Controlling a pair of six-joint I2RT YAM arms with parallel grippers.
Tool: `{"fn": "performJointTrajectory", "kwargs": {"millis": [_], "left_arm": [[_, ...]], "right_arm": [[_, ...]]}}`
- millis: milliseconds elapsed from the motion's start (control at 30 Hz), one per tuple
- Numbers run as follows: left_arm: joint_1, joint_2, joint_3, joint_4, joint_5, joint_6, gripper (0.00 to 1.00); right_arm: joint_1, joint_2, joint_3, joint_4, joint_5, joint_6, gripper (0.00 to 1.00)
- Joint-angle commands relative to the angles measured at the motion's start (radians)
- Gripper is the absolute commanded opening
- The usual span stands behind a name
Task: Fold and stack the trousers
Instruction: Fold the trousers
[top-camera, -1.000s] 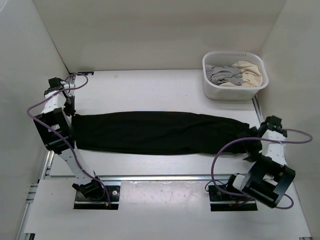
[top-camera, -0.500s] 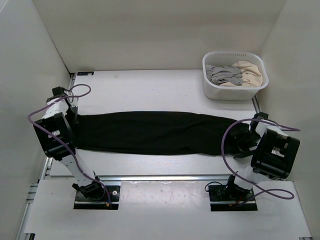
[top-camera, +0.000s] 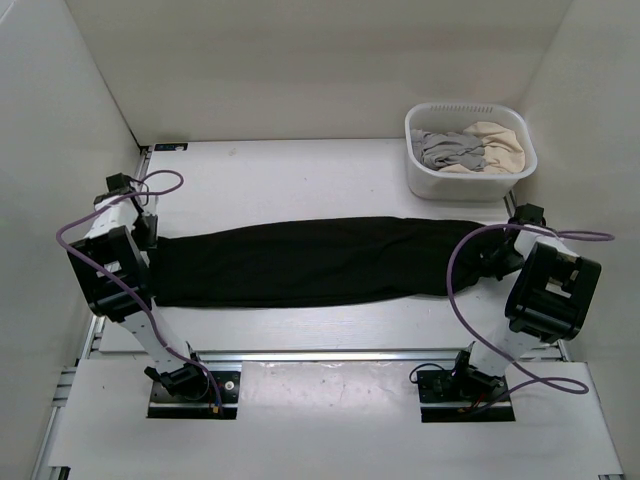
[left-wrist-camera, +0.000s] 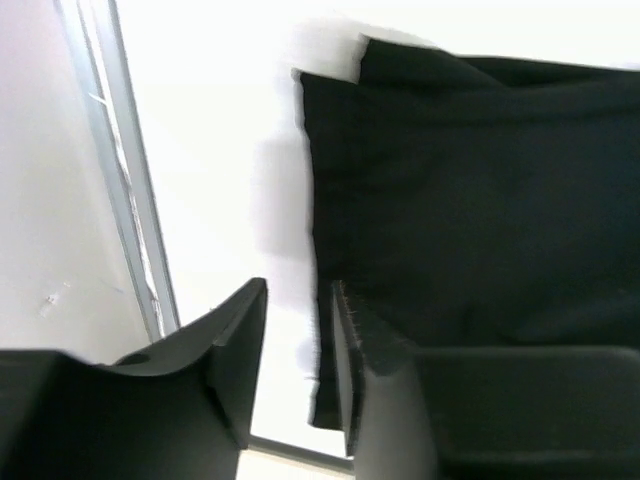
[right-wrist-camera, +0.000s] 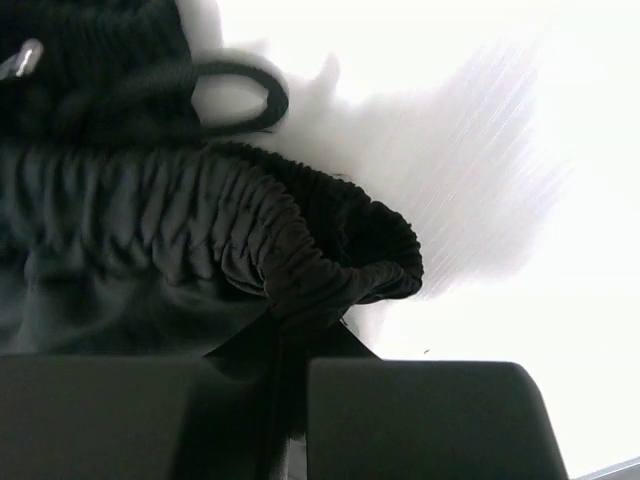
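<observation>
The black trousers (top-camera: 310, 262) lie stretched flat across the table from left to right. Their gathered waistband (right-wrist-camera: 300, 250) is at the right end, with a drawstring loop (right-wrist-camera: 235, 95) beside it. My right gripper (top-camera: 500, 255) (right-wrist-camera: 288, 345) is shut on a pinched fold of that waistband. At the left end, the hem (left-wrist-camera: 320, 230) runs along the table. My left gripper (top-camera: 146, 232) (left-wrist-camera: 298, 290) stands over it, open, with a gap between its fingers. The hem's edge lies in that gap, close against the right finger (left-wrist-camera: 350, 340).
A white basket (top-camera: 450, 185) holding grey and beige garments (top-camera: 470, 148) stands at the back right, just beyond my right arm. A metal rail (left-wrist-camera: 130, 210) runs along the table's left edge beside the hem. White walls close in on the left, right and back.
My right gripper has shut on the waistband and drawn it toward the back of the table. The left gripper's jaws have parted somewhat over the hem.
</observation>
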Motion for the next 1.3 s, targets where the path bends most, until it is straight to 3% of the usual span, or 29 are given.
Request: {"fn": "performJointTrajectory", "kwargs": {"millis": [0, 133, 233, 300, 467, 500, 567, 600, 767, 900, 1000, 1033, 1100, 1200, 1267], "left_arm": [[-0.014, -0.060, 0.033, -0.059, 0.029, 0.014, 0.45], [-0.025, -0.081, 0.074, -0.114, 0.107, 0.024, 0.56], [-0.065, -0.081, 0.074, -0.140, 0.144, 0.024, 0.56], [-0.102, -0.070, 0.039, -0.150, 0.179, 0.024, 0.56], [-0.160, -0.047, -0.044, -0.150, 0.278, 0.014, 0.57], [-0.180, -0.032, -0.054, -0.150, 0.298, 0.025, 0.57], [-0.201, -0.004, -0.067, -0.135, 0.314, 0.025, 0.57], [-0.226, 0.006, -0.077, -0.106, 0.300, 0.025, 0.57], [-0.255, 0.092, -0.065, -0.082, 0.231, 0.016, 0.57], [-0.255, 0.135, -0.049, -0.059, 0.231, 0.027, 0.57], [-0.267, 0.167, -0.021, -0.059, 0.231, 0.027, 0.57], [-0.267, 0.167, -0.021, -0.059, 0.231, 0.027, 0.57], [-0.278, 0.167, -0.012, -0.059, 0.231, 0.027, 0.57], [-0.278, 0.167, -0.012, -0.059, 0.222, 0.036, 0.60], [-0.278, 0.167, -0.012, -0.059, 0.194, 0.036, 0.60]], "right_arm": [[-0.004, -0.036, 0.080, 0.038, 0.213, -0.102, 0.00], [-0.004, -0.097, 0.225, -0.106, 0.334, -0.233, 0.00], [0.034, -0.151, 0.310, -0.203, 0.402, -0.330, 0.00], [0.091, -0.185, 0.341, -0.261, 0.564, -0.382, 0.00], [0.471, -0.240, 0.379, -0.409, 0.806, -0.345, 0.00], [0.619, -0.240, 0.379, -0.438, 0.838, -0.308, 0.00], [0.775, -0.205, 0.388, -0.547, 0.917, -0.163, 0.00], [0.917, -0.161, 0.388, -0.568, 0.927, -0.116, 0.00], [1.252, 0.065, 0.570, -0.732, 0.948, 0.128, 0.00], [1.360, 0.313, 0.784, -0.760, 0.939, 0.165, 0.00], [1.383, 0.429, 0.882, -0.679, 0.871, 0.043, 0.00], [1.383, 0.453, 0.902, -0.667, 0.838, -0.009, 0.03], [1.383, 0.490, 0.942, -0.641, 0.766, -0.066, 0.43], [1.394, 0.447, 0.924, -0.526, 0.653, -0.210, 0.87], [1.403, 0.371, 0.924, -0.487, 0.611, -0.269, 0.94]]}}
